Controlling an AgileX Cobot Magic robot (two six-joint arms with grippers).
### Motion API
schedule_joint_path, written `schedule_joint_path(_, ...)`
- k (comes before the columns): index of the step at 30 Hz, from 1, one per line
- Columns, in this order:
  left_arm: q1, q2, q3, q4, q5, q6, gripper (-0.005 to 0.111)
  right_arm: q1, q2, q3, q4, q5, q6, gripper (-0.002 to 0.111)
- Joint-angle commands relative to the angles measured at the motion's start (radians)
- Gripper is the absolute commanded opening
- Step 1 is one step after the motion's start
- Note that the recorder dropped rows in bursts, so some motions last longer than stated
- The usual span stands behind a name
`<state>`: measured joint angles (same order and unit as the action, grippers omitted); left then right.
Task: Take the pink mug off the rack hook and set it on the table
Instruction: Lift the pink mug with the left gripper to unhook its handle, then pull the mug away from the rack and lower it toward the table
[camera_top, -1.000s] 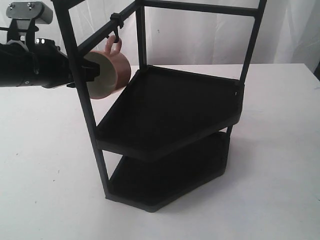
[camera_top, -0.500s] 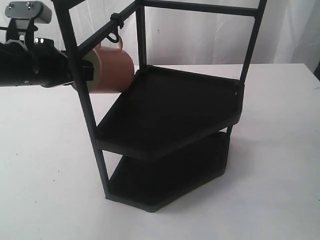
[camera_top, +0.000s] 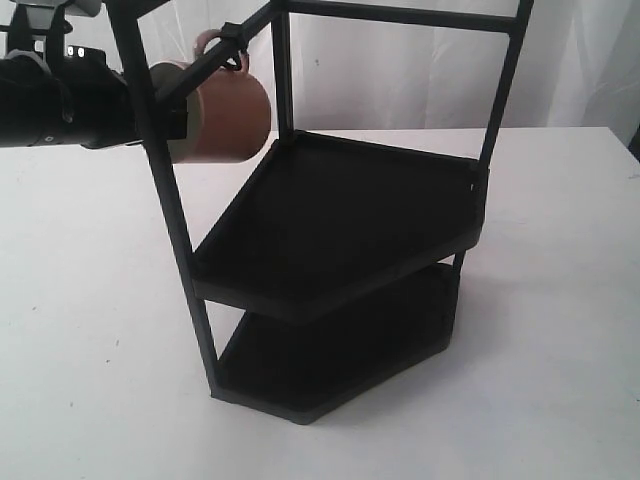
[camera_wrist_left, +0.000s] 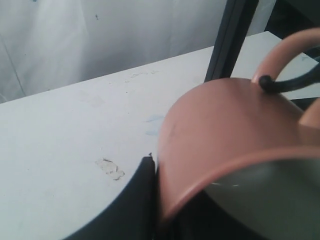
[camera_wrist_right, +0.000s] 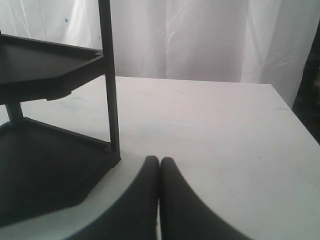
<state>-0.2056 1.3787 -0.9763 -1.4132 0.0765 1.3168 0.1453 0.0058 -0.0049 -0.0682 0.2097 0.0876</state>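
The pink mug (camera_top: 232, 112) lies on its side in the air at the rack's upper left, its mouth toward my left arm. My left gripper (camera_top: 178, 118) is shut on the mug's rim, partly hidden by a rack post. The mug's loop handle (camera_top: 206, 41) sits up by the slanted bar, near the rack hook (camera_top: 240, 62). In the left wrist view the mug (camera_wrist_left: 225, 125) fills the right half of the frame, the black hook tip (camera_wrist_left: 266, 83) touches the handle's base, and one finger (camera_wrist_left: 135, 200) presses its outer wall. My right gripper (camera_wrist_right: 159, 162) is shut and empty over the table (camera_wrist_right: 210, 135).
The rack (camera_top: 340, 230) stands mid-table with two dark angular shelves and thin upright bars. A rack post (camera_top: 150, 130) crosses in front of my left gripper. White table (camera_top: 80, 330) spreads on both sides; a white curtain hangs behind.
My left arm has lifted the mug upward and tilted it level. The handle rose from hanging under the hook to sitting up against the slanted bar. The right gripper has stayed shut and still.
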Motion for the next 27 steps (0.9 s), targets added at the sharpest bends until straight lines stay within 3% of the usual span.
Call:
schedule_joint_path(1, -0.001, -0.029, -0.014, -0.015, -0.022, -0.004, 0.0, -0.005, -0.006, 0.005, -0.006, -0.008, -0.004, 0.0)
schedule_joint_path(9, 0.005, -0.029, -0.012, 0.021, -0.106, 0.016, 0.0, -0.005, -0.006, 0.005, -0.006, -0.008, -0.004, 0.0)
schedule_joint_path(16, 0.084, -0.036, 0.032, 0.017, -0.104, 0.021, 0.0, -0.005, -0.006, 0.005, -0.006, -0.008, -0.004, 0.0)
schedule_joint_path(24, 0.184, -0.053, 0.105, 0.039, 0.001, 0.021, 0.0, -0.005, -0.006, 0.005, -0.006, -0.008, -0.004, 0.0)
schedule_joint_path(27, 0.214, -0.053, 0.108, 0.135, 0.102, -0.03, 0.0, -0.005, -0.006, 0.005, -0.006, -0.008, -0.004, 0.0)
